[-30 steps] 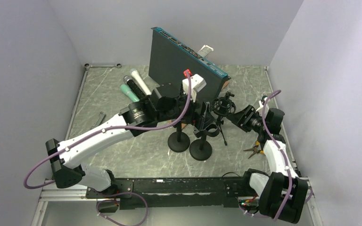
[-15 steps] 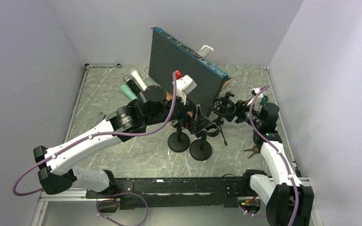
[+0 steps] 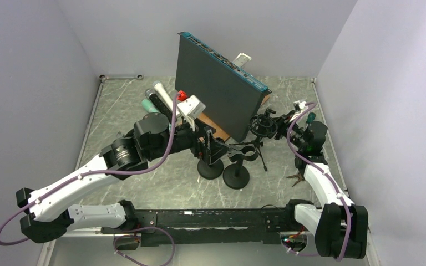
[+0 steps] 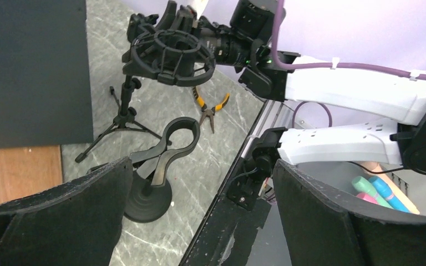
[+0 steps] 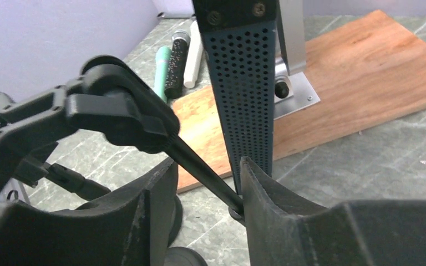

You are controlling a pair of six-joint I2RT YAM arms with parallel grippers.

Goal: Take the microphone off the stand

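We find the left gripper (image 4: 202, 166) spread as wide as it goes, with nothing between its fingers; it hovers over the middle of the table (image 3: 161, 177), just beside a clip stand (image 4: 169, 147). The right gripper (image 5: 208, 166) stands partly open; a thin black rod (image 5: 197, 169) of the shock mount (image 3: 263, 124) passes through the gap and meets the inner face of one finger, though the gap is wider than the rod. Three microphones (image 3: 156, 100) lie side by side on the table toward its far left corner, well apart from both grippers.

From above, the left arm covers the near ends of the microphones; the clip of a second stand (image 3: 211, 167) is lost behind the left gripper, and we cannot tell whether they touch.

The table is grey-green and marbled; an upright dark panel (image 3: 216, 83) stands on a wooden board (image 5: 355, 83) toward the far edge; pliers (image 3: 299, 177) lie by the right edge; pale lilac walls close in on three sides.
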